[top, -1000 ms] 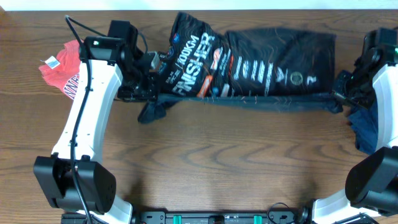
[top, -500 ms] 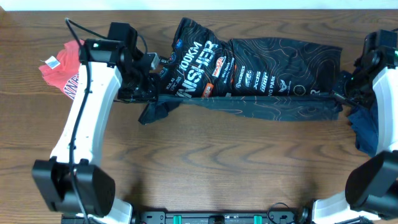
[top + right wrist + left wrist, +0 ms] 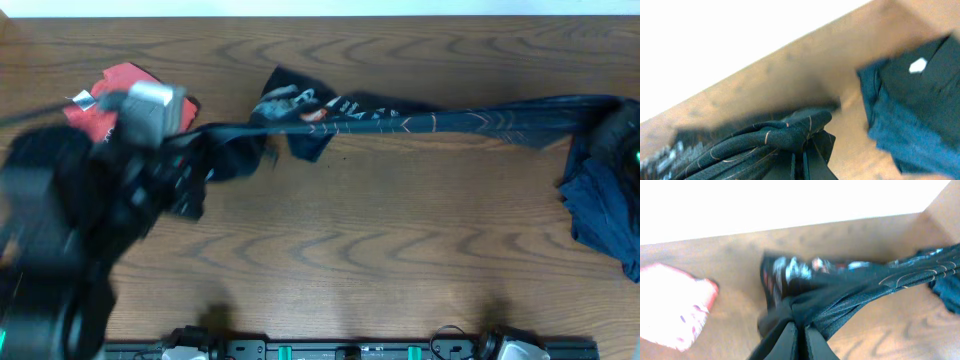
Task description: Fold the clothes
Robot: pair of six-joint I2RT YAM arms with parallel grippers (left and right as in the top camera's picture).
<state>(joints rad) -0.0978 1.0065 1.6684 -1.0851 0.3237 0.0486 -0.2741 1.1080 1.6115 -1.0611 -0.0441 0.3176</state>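
Step in hand, as judged: stretching the garment out before laying it down. The black shirt [image 3: 420, 120] hangs taut above the far half of the bench [image 3: 350, 260], bunched into a narrow band. Its long axis runs from left edge to right edge, printed end leftward. The left gripper [image 3: 801, 331] and right gripper [image 3: 800, 154] each clamp one bunched end. The next move calls for opening the left gripper to let go of its end.
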